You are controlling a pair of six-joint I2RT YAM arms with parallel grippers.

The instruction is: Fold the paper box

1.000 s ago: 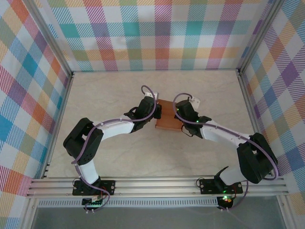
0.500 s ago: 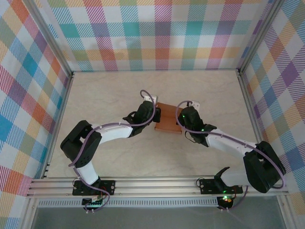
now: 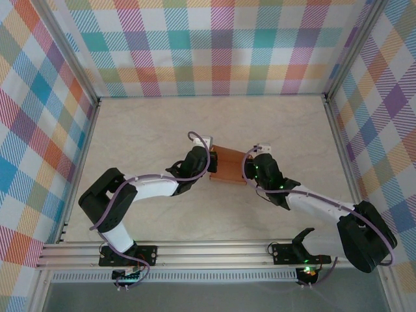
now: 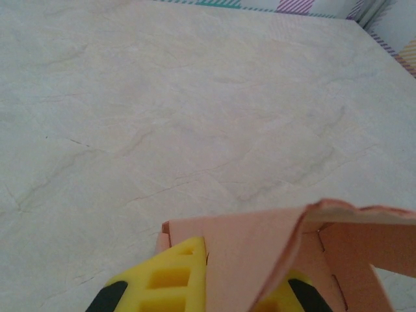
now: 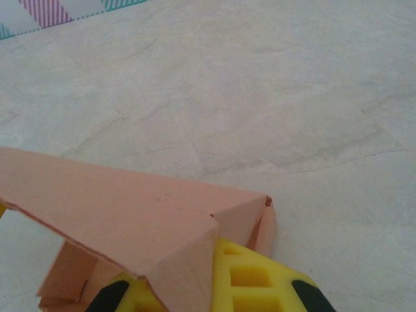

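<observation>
The salmon-orange paper box [image 3: 227, 165] sits partly folded at the middle of the table, held from both sides. My left gripper [image 3: 209, 160] is shut on its left wall. In the left wrist view the card [image 4: 253, 250] stands between the yellow fingers [image 4: 168, 279], with a raised flap [image 4: 354, 214] to the right. My right gripper [image 3: 251, 168] is shut on the box's right wall. The right wrist view shows a folded panel [image 5: 123, 208] draped over the yellow fingers [image 5: 260, 279], hiding most of the left one.
The pale marbled tabletop [image 3: 149, 123] lies bare all around the box. Checkered walls [image 3: 221, 45] close off the back and both sides. An aluminium rail [image 3: 214, 250] carrying both arm bases runs along the near edge.
Both grippers have carried the box slightly toward the near edge and turned it a little. The right arm's elbow has swung out to the right.
</observation>
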